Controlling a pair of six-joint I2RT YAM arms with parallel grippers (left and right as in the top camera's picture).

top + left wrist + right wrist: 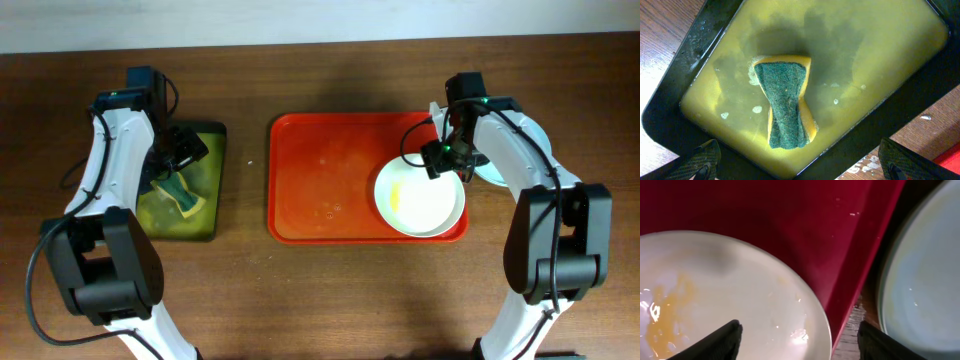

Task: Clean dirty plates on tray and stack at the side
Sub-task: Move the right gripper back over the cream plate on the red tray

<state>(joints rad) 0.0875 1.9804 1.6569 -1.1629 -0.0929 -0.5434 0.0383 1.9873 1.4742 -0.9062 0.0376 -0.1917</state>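
Left gripper [801,162]: you have it hanging over the black tray [670,100], fingers [702,160] spread wide and holding nothing.
Sponge [785,100]: it lies in the yellow-green liquid [865,60] between your left fingers, green scrub face up, yellow foam showing at its edges, pinched narrow at the middle.
Black tray, from overhead [215,135]: it sits on the table [320,290], left of the red tray and apart from it.
Tray [320,180]: red and at the centre of the table; its left and middle parts carry only faint wet marks.
White plate [425,200]: it lies flat in the right end of the tray, with a yellow smear [397,197] left of its centre.
Right gripper [800,345]: your fingers [715,342] stand well apart, gripping nothing, above the white plate's [740,290] rim and the tray's [805,225] right rim.
Mint plate [925,280]: it rests on the table just outside the tray's right rim, looking clean. From overhead your right arm covers most of it [492,176]. You cannot tell whether another plate lies under it.
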